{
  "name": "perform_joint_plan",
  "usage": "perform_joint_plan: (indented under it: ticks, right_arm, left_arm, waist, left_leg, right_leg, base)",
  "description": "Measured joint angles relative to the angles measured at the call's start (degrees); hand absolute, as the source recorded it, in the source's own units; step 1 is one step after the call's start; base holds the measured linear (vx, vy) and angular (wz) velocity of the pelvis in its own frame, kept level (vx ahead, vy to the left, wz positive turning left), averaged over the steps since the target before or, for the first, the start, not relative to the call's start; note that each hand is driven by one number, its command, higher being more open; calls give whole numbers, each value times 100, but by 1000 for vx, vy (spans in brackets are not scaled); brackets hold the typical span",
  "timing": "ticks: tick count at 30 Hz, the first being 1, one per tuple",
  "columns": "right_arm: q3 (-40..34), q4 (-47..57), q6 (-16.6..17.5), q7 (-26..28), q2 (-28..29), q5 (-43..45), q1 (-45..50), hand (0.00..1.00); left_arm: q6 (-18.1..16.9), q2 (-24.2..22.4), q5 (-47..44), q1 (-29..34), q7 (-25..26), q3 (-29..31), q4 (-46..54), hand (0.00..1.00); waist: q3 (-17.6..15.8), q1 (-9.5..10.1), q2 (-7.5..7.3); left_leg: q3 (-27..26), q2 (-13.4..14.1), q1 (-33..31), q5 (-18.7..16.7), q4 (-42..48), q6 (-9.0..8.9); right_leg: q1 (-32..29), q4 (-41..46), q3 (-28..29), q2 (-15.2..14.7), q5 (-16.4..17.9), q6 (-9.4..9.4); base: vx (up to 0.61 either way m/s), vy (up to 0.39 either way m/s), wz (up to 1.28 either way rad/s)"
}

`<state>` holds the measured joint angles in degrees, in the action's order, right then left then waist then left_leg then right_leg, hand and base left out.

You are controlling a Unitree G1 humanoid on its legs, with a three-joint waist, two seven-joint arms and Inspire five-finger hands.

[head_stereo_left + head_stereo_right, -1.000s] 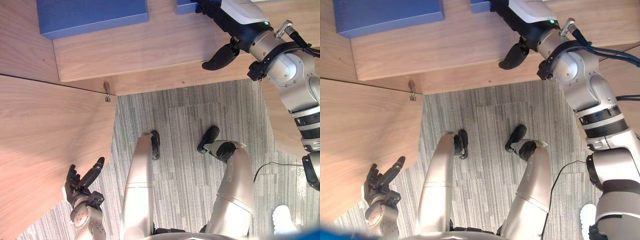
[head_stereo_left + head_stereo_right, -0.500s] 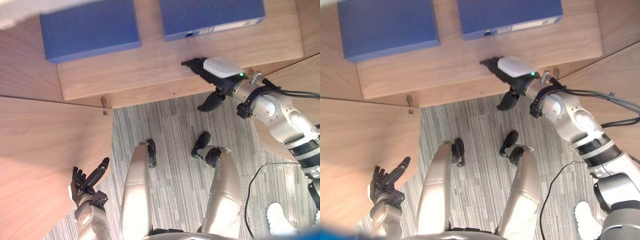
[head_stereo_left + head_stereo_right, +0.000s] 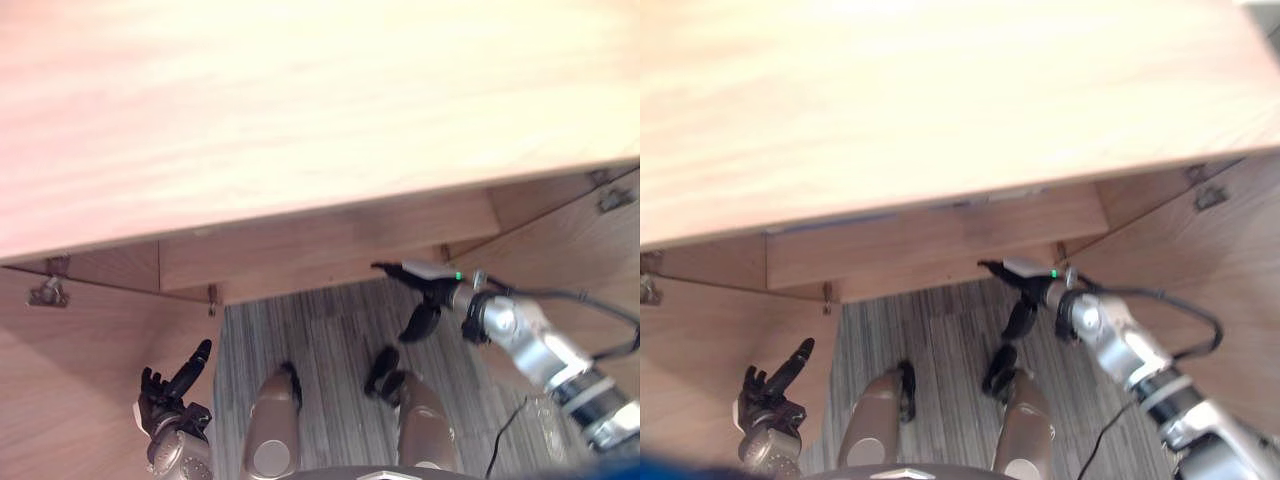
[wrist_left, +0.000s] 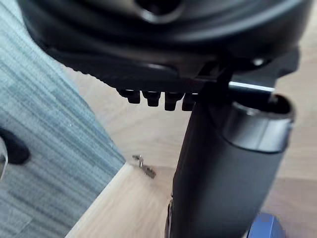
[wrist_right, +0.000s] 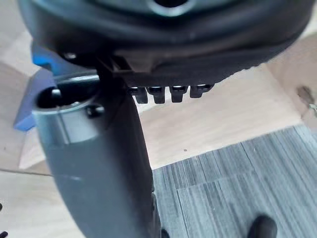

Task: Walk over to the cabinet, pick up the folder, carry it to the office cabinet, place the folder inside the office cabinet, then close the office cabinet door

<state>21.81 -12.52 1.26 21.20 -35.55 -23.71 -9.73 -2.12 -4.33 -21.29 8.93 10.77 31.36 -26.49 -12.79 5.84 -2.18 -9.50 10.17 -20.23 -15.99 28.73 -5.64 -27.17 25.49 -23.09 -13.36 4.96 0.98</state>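
Cabinet (image 3: pixel 300 120): one | left hand (image 3: pixel 162 408) fingers loose, empty | right hand (image 3: pixel 428 280) fingers straight, empty

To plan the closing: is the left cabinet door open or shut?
Open: the left door stands out from the cabinet, its hinge exposed.

The wooden cabinet (image 3: pixel 300 110) fills twelve o'clock, its broad top board overhanging a lower shelf (image 3: pixel 330 245). Grey striped carpet (image 3: pixel 320 340) lies at six o'clock. A blue folder (image 5: pixel 30 106) rests on the shelf.
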Motion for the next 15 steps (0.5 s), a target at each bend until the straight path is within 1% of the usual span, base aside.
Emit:
perform_joint_plan:
  ticks: [1, 2, 3, 4, 5, 7, 11, 14, 15]
  right_arm:
    - [-207, -431, 31, -61, 327, 2, 230, 100]
    - [-554, -1102, 22, -130, 756, 14, 419, 100]
    - [-914, -1829, 7, -318, 1157, 75, 488, 100]
    - [-1119, -2183, -1, -429, 1353, 143, 517, 100]
    - [-1549, -2737, -19, -687, 1717, 155, 612, 100]
    - [-2168, -3521, -25, -1088, 2240, 395, 768, 100]
    - [-3078, -4570, -62, -1637, 3016, 1172, 1176, 100]
    - [-3308, -4749, -25, -2054, 3232, 1730, 1191, 100]
    - [-3366, -4755, -13, -2097, 3299, 1763, 1209, 100]
  left_arm:
    - [-4, 52, 257, 0, -34, -186, -230, 100]
    - [5, 104, 511, 6, -97, -466, -448, 100]
    - [9, 129, 1030, 38, -184, -758, -575, 100]
    - [8, 167, 1318, 49, -233, -920, -637, 100]
    - [7, 255, 1788, 53, -351, -1243, -751, 100]
    - [-38, 388, 2470, 57, -462, -1633, -925, 100]
    - [-185, 567, 2939, 40, -490, -2008, -1330, 100]
    - [-156, 615, 3106, -19, -448, -2203, -1781, 100]
    - [-142, 609, 3108, 2, -443, -2217, -1841, 100]
  waist:
    - [118, -27, 14]
    - [184, -60, 45]
    - [213, -99, 92]
    - [224, -125, 105]
    - [252, -190, 132]
    - [334, -361, 180]
    - [570, -424, 186]
    - [612, -470, 209]
    - [612, -456, 208]
  left_leg:
    - [60, 19, 163, 141, -268, -4]
    - [85, 81, 411, 263, -541, -66]
    - [90, 172, 604, 321, -726, -106]
    - [91, 201, 682, 355, -802, -135]
    - [98, 237, 812, 414, -926, -163]
    - [124, 306, 1054, 453, -1071, -199]
    - [106, 440, 1383, 491, -1128, -262]
    - [5, 548, 1473, 497, -881, -272]
    - [-43, 560, 1491, 495, -772, -272]
  right_leg:
    - [224, -293, -86, 112, -78, -3]
    - [554, -687, -190, 276, -204, -20]
    - [829, -1019, -246, 458, -323, -45]
    - [939, -1168, -264, 522, -375, -56]
    - [1129, -1412, -297, 626, -457, -63]
    - [1486, -1782, -350, 796, -561, -66]
    - [2030, -2311, -348, 1063, -697, -111]
    - [2305, -2574, -310, 1205, -808, -157]
    - [2361, -2587, -283, 1226, -811, -163]
  base:
    - [174, -135, 17]
    - [188, -161, 11]
    - [137, -124, 2]
    - [102, -97, -3]
    - [77, -73, 3]
    - [74, -65, 5]
    - [45, -65, -3]
    - [-13, -44, -6]
    - [-27, -24, -23]
